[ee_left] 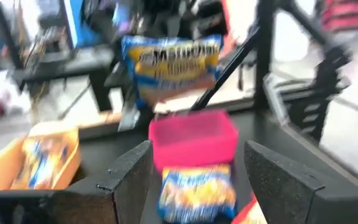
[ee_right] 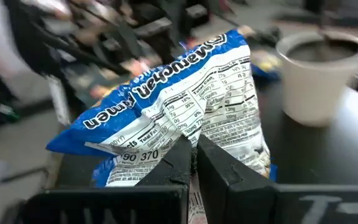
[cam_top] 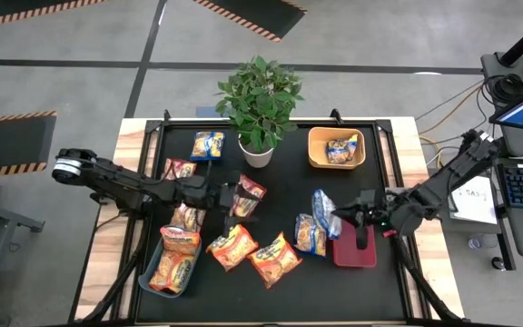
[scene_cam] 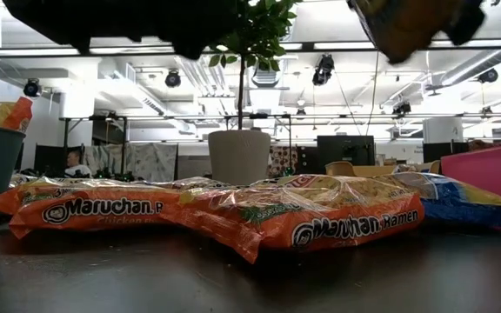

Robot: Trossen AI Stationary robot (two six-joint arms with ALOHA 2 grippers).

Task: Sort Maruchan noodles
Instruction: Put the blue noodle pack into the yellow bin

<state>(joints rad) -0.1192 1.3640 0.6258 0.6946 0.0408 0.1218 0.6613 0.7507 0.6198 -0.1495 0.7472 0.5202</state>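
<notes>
My right gripper (cam_top: 341,216) is shut on a blue-and-yellow Maruchan packet (ee_right: 179,93), held up beside the red bin (cam_top: 355,245). The left wrist view shows this packet (ee_left: 169,62) above that bin. My left gripper (cam_top: 232,195) stands open and level at mid-table, beside a red packet (cam_top: 248,195); nothing is between its fingers (ee_left: 129,180). Another blue packet (cam_top: 309,234) lies flat to the left of the red bin. Two orange packets (cam_top: 231,245) (cam_top: 273,259) lie near the front. My right gripper pinches the blue packet's edge (ee_right: 191,138) between its two fingers, where the wrapper puckers. The fingers come roughly level from the table's right. The packet stands up from them, its printed back toward the wrist camera, lifted clear of the table (scene_cam: 403,26).
A potted plant (cam_top: 257,100) stands at the far middle. An orange bin (cam_top: 314,150) at the far right holds a blue packet. A grey-blue bin (cam_top: 148,277) at the near left holds orange packets. More packets (cam_top: 207,145) (cam_top: 178,168) lie at the far left.
</notes>
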